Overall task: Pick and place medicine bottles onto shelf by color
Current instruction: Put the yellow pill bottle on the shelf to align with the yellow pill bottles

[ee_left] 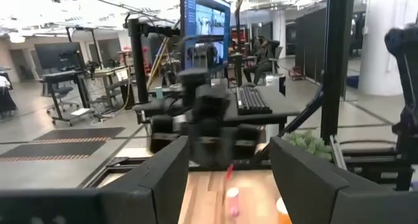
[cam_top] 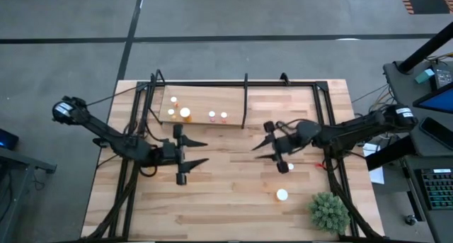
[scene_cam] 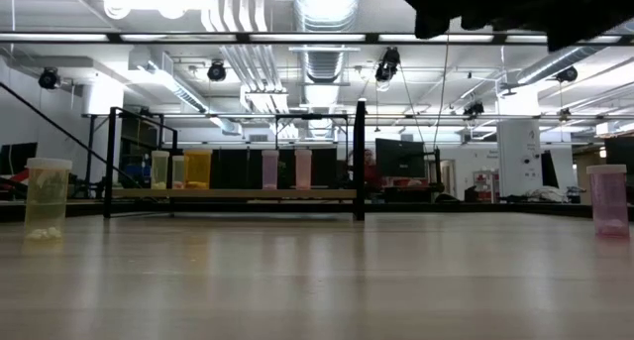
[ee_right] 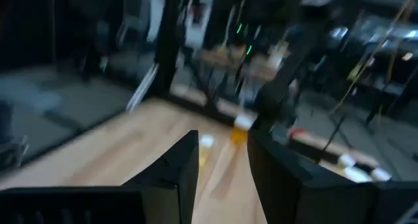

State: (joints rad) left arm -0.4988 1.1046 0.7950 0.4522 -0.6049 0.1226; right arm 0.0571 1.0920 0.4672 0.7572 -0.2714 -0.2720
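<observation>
Five medicine bottles [cam_top: 185, 113] upright on shelf [cam_top: 233, 100]; two loose near plant [cam_top: 329, 211], pink bottle [cam_top: 290, 166] and white-capped one [cam_top: 282, 195]. Left gripper [cam_top: 200, 152] and right gripper [cam_top: 260, 140] spread, empty, mid-table. Probably light, rigid, slick, tippy: grasp mid-body below cap

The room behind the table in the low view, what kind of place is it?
Probably an open industrial lab or workshop. Bare ducts and strip lights run across the ceiling, the floor around the table is grey concrete, and a desk with a monitor and a keyboard stands nearby.
</observation>
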